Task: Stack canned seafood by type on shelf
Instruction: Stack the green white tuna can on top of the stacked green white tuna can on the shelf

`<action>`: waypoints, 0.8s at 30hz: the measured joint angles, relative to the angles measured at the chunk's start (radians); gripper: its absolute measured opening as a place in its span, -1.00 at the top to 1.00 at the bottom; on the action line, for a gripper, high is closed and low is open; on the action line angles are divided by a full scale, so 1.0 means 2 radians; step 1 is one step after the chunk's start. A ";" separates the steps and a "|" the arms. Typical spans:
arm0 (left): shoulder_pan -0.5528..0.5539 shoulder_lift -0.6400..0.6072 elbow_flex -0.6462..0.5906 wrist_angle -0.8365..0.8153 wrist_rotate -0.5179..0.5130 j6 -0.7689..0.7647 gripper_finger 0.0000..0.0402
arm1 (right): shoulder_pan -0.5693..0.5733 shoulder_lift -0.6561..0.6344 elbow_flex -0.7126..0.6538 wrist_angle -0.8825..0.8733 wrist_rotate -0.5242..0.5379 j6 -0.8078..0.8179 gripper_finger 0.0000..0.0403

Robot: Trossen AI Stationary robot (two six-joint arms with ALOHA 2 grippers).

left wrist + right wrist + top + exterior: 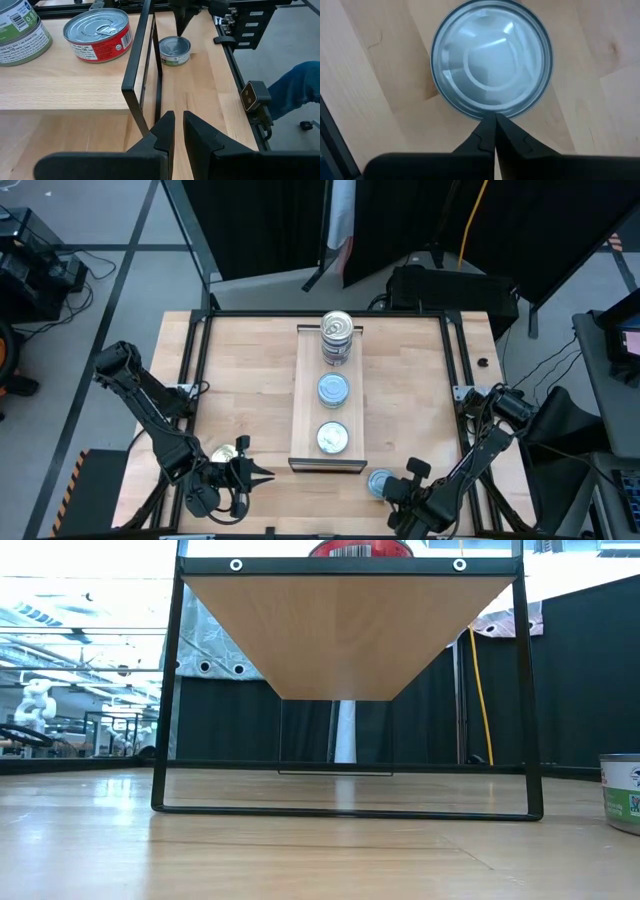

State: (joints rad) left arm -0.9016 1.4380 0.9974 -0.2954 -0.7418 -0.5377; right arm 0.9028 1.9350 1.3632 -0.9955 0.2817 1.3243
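Silver-topped can [491, 59] sits on the surface just ahead of your right gripper [495, 119], whose fingers are pressed together, empty; your left gripper [178, 121] is nearly closed, empty.

A robotics lab or workshop: a plank table [240, 370] in a black metal frame [200, 350] stands on grey concrete floor [130, 290], ringed by black curtains [270, 220], trailing cables [75, 285] and electronics [35, 265].
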 joint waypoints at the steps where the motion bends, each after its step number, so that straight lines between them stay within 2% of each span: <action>1: 0.000 0.000 0.000 0.000 0.000 0.000 0.79 | 0.000 0.000 0.000 0.000 0.000 0.000 1.00; 24: 0.000 0.000 0.000 0.000 0.000 -0.001 0.79 | 0.001 0.024 -0.003 0.001 -0.034 0.009 1.00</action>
State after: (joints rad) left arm -0.9012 1.4380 0.9974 -0.2958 -0.7410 -0.5400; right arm 0.9043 1.9832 1.3566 -0.9927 0.2128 1.3430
